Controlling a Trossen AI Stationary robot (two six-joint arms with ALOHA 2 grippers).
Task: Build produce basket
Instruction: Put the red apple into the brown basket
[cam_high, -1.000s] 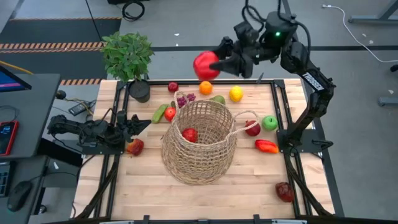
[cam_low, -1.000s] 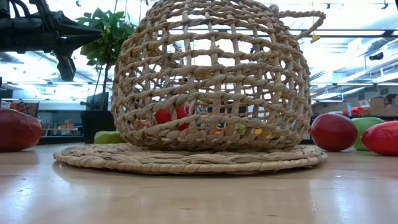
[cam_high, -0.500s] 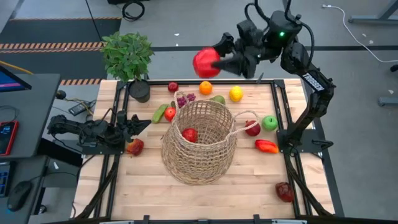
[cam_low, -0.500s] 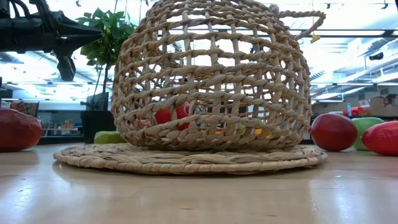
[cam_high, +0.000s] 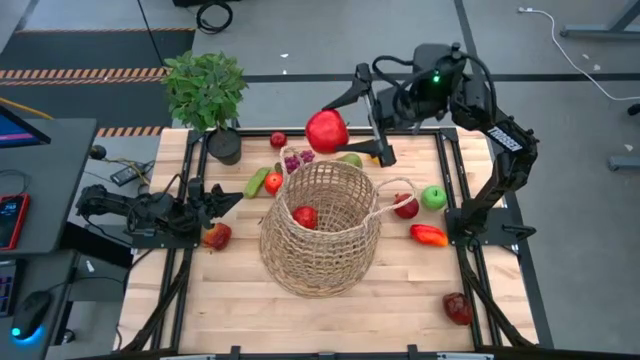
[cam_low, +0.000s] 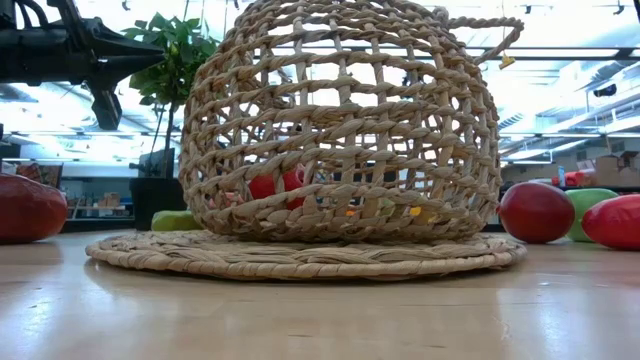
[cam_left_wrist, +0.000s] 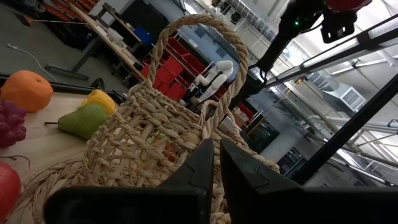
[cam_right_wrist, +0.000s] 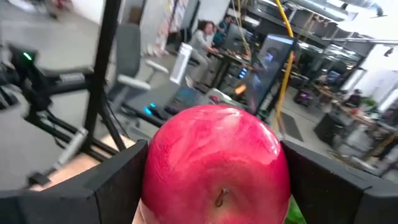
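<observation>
The right gripper (cam_high: 345, 125) hung high over the far edge of the table, its 2 dark fingers pinching a big glossy red apple (cam_high: 327, 131) from either side; the right wrist view showed the apple (cam_right_wrist: 214, 163) filling the gap between the fingers. That fruit sat just beyond the far rim of the large round tan wicker basket (cam_high: 322, 228), up in the air, not yet over the opening.

Inside the basket, 1 small red fruit (cam_high: 305, 217) showed through the weave, so by my read the job was barely started. Plenty was left on the wood: a purple grape bunch (cam_high: 296, 159), a green cucumber (cam_high: 257, 181), a small red tomato-like piece (cam_high: 273, 182) and a green pear (cam_high: 350, 160) near the far rim, a green apple (cam_high: 433, 197) and a red pepper (cam_high: 429, 235) on the right side, and a dark red fruit (cam_high: 457, 308) at the near right corner.

The left gripper (cam_high: 215, 199) waited low at the table's left edge, fingers pressed together, just beside another red apple (cam_high: 217, 236).
</observation>
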